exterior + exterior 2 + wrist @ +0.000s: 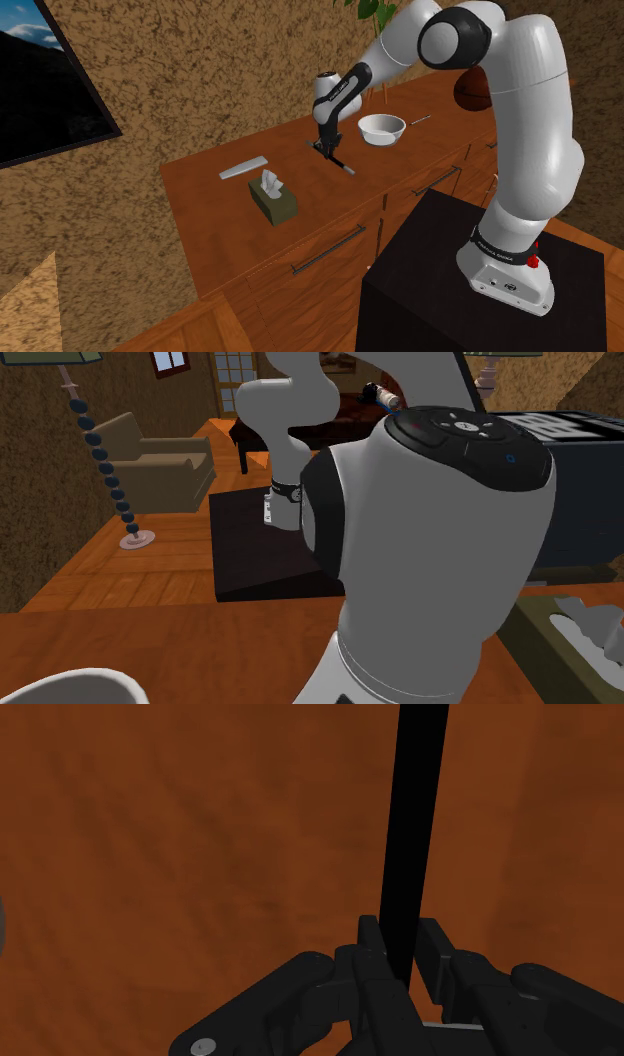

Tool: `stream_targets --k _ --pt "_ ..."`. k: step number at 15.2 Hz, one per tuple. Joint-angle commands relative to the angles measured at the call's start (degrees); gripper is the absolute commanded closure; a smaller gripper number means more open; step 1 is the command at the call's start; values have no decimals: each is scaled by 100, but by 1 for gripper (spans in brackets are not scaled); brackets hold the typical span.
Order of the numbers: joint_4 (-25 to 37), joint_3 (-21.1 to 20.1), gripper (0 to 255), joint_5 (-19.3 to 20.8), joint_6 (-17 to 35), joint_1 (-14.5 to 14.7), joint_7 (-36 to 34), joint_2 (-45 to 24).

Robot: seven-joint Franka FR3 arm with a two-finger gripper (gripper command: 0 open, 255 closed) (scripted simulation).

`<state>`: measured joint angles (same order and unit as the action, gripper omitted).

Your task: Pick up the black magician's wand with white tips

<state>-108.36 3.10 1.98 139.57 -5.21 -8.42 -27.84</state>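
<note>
The wand [340,163] is a thin black rod whose white tip points toward the counter's front edge in the shoulder view. It slants down from my gripper [325,152] over the wooden counter [210,215], just left of the bowl. In the wrist view my gripper [400,954] is shut on the black wand [415,824]. Both fingers [372,944] press its sides, and the rod runs straight away from them over the brown wood. I cannot tell whether its far tip touches the counter.
A white bowl [382,128] stands close to the gripper, with a thin utensil [420,120] behind it. A tissue box [272,200] and a flat grey bar [244,168] lie further left. The black stand [480,310] is in front of the drawers.
</note>
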Motion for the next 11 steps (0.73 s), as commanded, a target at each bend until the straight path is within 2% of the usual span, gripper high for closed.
stream_targets --k 1,11 --pt "19 2 255 1 -120 0 6 101" --pt "122 8 255 7 -611 8 21 488"
